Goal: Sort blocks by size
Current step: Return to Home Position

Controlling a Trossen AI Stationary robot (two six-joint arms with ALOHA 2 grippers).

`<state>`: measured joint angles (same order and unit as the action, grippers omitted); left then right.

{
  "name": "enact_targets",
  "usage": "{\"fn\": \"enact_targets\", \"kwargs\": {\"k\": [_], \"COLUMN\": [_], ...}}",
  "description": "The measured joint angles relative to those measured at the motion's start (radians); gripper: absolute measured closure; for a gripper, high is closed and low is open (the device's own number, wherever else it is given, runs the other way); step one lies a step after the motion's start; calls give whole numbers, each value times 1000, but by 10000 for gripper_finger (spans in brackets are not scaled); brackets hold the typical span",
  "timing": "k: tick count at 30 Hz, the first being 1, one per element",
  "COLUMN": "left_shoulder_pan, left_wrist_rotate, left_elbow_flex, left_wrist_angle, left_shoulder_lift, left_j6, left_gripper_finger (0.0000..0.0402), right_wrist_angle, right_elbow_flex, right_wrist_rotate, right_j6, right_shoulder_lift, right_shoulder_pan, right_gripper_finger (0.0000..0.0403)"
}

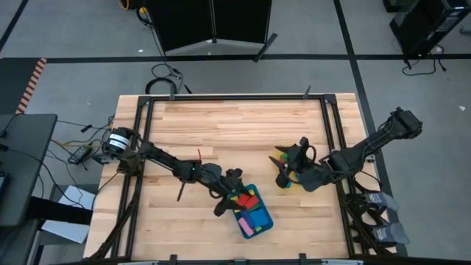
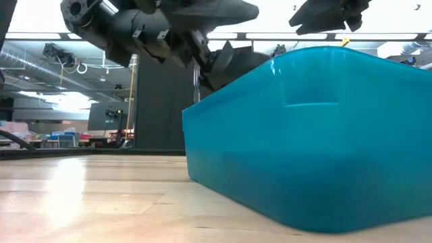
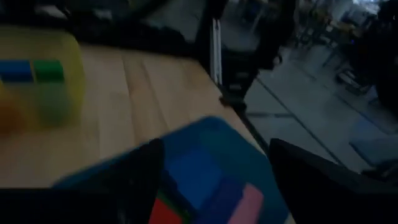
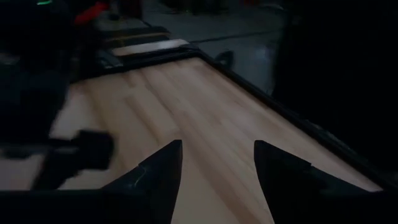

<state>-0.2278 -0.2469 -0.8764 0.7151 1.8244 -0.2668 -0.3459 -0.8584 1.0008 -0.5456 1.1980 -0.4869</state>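
Note:
The blue tray (image 1: 254, 215) lies near the table's front edge and fills the low view (image 2: 310, 135). It holds red, yellow, green, blue and pink blocks (image 1: 249, 200); blue, purple, pink and red ones show in the left wrist view (image 3: 211, 186). My left gripper (image 1: 232, 193) hovers open and empty over the tray's left end (image 3: 208, 180). The translucent yellow bin (image 3: 37, 81) holds a blue block (image 3: 15, 70) and a green block (image 3: 48, 70). My right gripper (image 1: 280, 169) is open and empty (image 4: 214, 174), above the bin (image 1: 291, 184) and hiding most of it.
Bare wooden table (image 1: 235, 132) stretches behind both grippers and to the left of the tray. A dark metal frame (image 1: 221, 98) runs along the table's edges. My left arm (image 4: 56, 155) shows dark in the right wrist view.

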Motion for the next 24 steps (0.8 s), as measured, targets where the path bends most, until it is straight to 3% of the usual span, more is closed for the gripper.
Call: {"fn": "enact_targets", "kwargs": {"k": [2,5,12,17,24], "left_shoulder_pan": [5,29,134,166,213], "left_wrist_rotate": [24,73,152,228,308], "left_elbow_flex": [20,112,447,613,708], "left_wrist_angle": [70,211,332,302,64], "left_shoulder_lift": [-8,-67,-376,-619,-941], "left_j6": [0,0,30,79,89], "left_gripper_finger": [105,139,282,384,397], "right_wrist_angle": [99,273,529,557,563], "right_elbow_flex": [51,143,327,414,533], "right_wrist_rotate": [-18,-33,-33,-46,-110], "right_j6": [52,119,196,274,423], "right_shoulder_lift": [0,0,-33,-142,-425], "right_shoulder_pan": [-24,-61,-107,-113,-111], "right_gripper_finger": [196,211,302,390,396]}}
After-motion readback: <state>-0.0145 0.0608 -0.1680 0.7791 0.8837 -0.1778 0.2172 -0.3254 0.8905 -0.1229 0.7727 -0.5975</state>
